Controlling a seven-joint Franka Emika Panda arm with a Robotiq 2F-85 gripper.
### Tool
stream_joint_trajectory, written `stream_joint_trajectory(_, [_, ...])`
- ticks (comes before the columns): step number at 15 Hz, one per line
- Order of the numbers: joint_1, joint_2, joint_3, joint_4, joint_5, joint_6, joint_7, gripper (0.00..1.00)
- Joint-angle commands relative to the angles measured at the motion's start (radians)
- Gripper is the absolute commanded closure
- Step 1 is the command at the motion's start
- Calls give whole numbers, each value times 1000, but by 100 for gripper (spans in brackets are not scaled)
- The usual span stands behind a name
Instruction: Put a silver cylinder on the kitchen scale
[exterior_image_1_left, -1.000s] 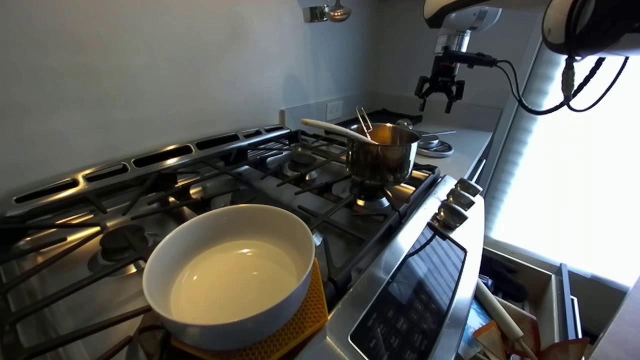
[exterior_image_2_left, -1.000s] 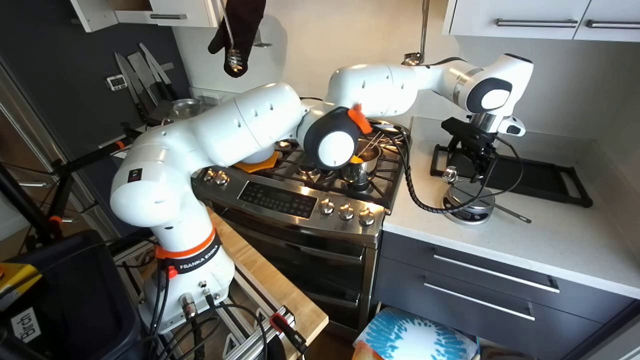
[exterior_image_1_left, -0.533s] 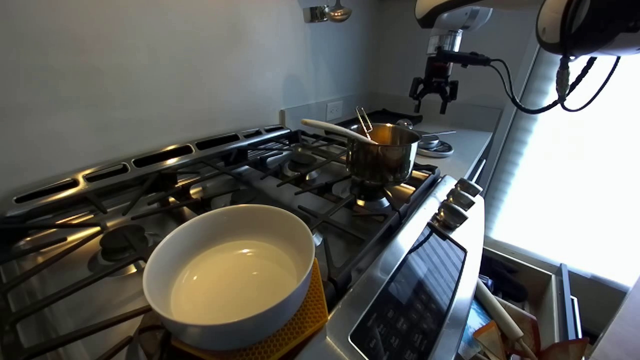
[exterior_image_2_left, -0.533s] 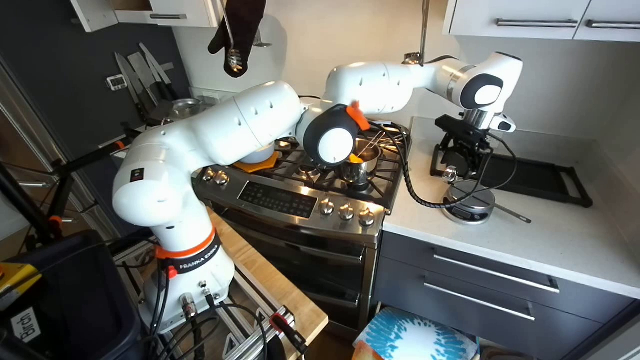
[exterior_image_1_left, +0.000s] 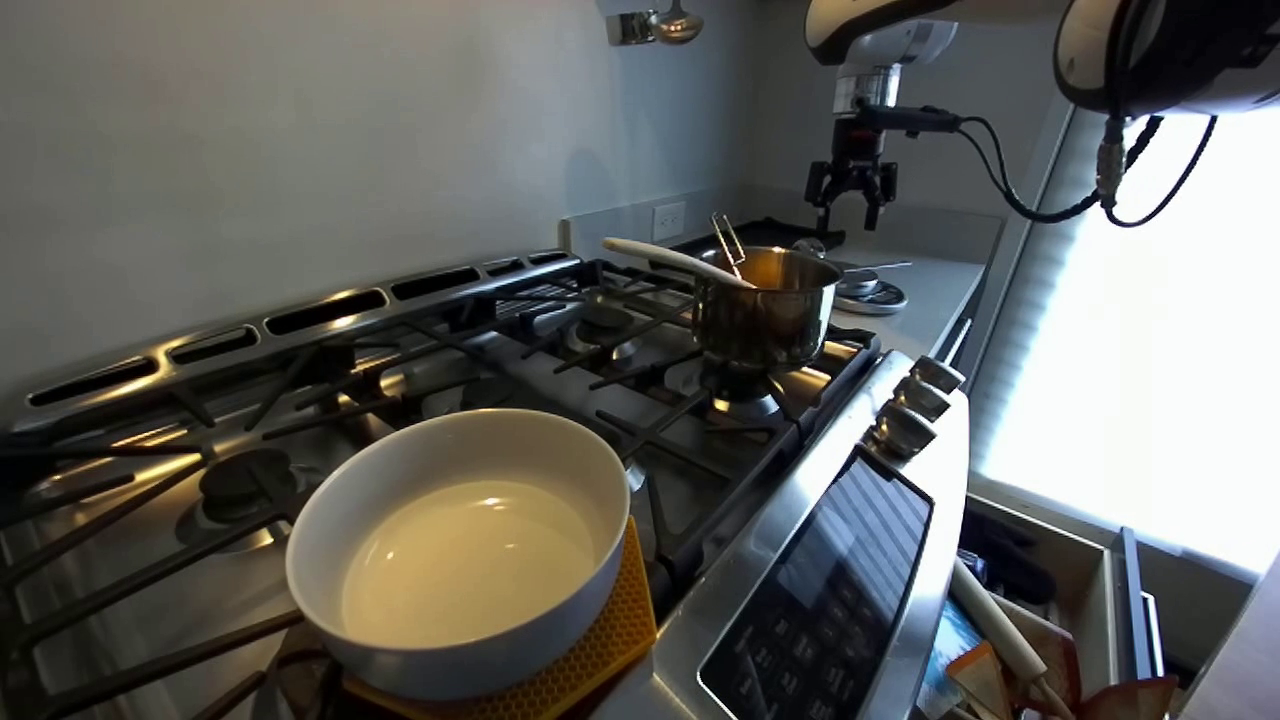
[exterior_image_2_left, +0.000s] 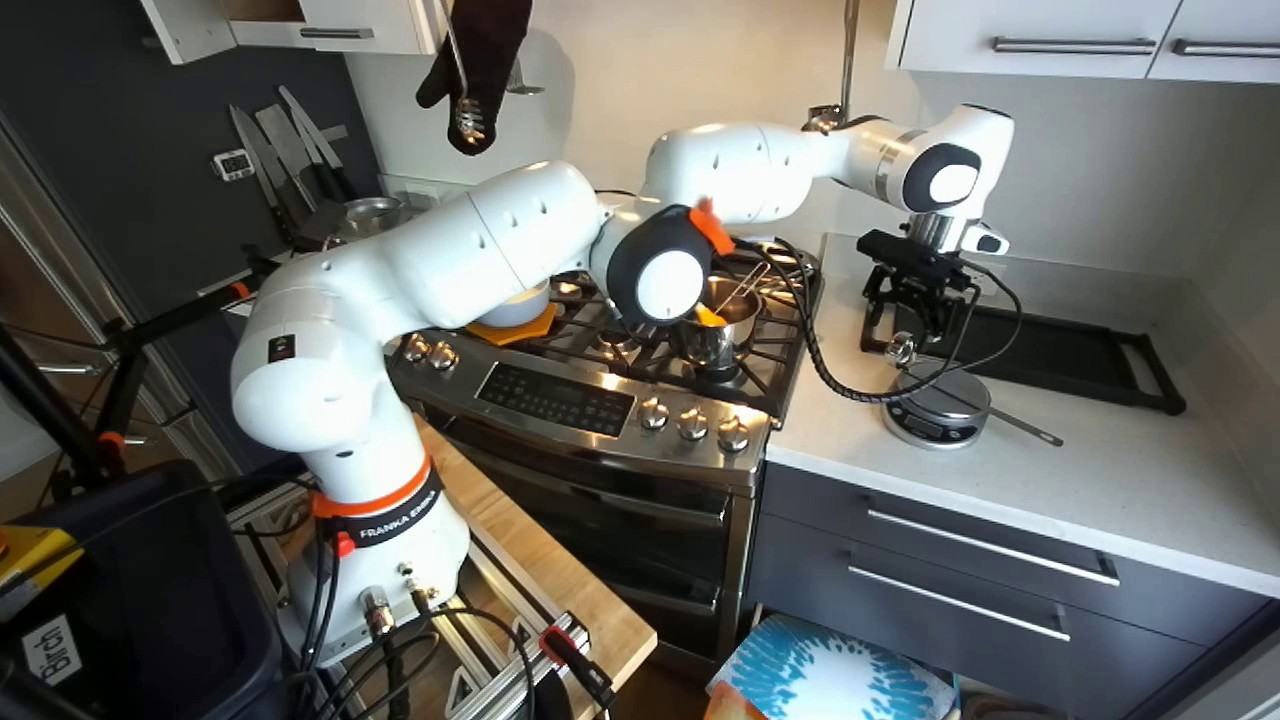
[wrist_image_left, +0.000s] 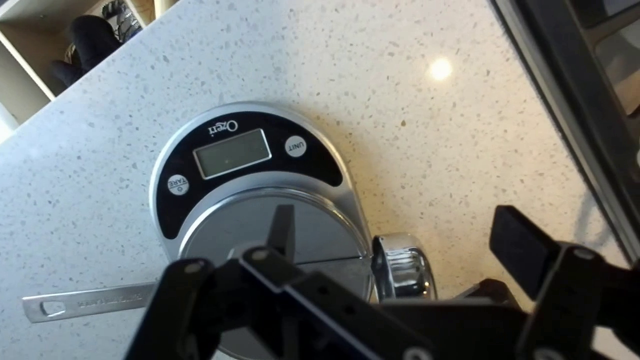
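Your gripper (exterior_image_1_left: 848, 216) hovers above the countertop (exterior_image_2_left: 1120, 480), its fingers (wrist_image_left: 522, 250) spread wide and holding nothing. Between them in the wrist view you see the silver cylinder (wrist_image_left: 409, 267), lower down, seemingly on its side, just beside the rim of the kitchen scale (wrist_image_left: 275, 180), on the side toward the countertop edge by the stove (exterior_image_2_left: 555, 398). Past the scale's opposite side sticks a flat metal handle (wrist_image_left: 95, 302); you cannot tell whether it joins the cylinder. Behind, toward the countertop's back edge, you have a black tray (exterior_image_2_left: 1060, 352). On the stove stands a pot (exterior_image_1_left: 760, 330).
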Motion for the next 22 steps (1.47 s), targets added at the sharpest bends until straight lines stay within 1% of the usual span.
stream_joint_trajectory(1, [-5,16,8,7,0,-3,56,0])
stream_joint_trajectory(4, [-17,20,1,6,18,-9,222,0])
stream_joint_trajectory(11, [-63,28,5,14,60,11,539,0])
stream_joint_trajectory(12, [-44,21,-5,12,29,-5,466,0])
stream_joint_trajectory(16, [-42,8,-5,-10,30,6,469,0])
stream_joint_trajectory(17, [-30,14,-23,-4,15,28,505,0])
stream_joint_trajectory(19, [-75,4,-36,-9,22,28,548,0])
stream_joint_trajectory(21, [-131,-8,-48,-20,34,7,566,0])
stream_joint_trajectory(22, [-153,-11,-50,-21,45,-2,598,0])
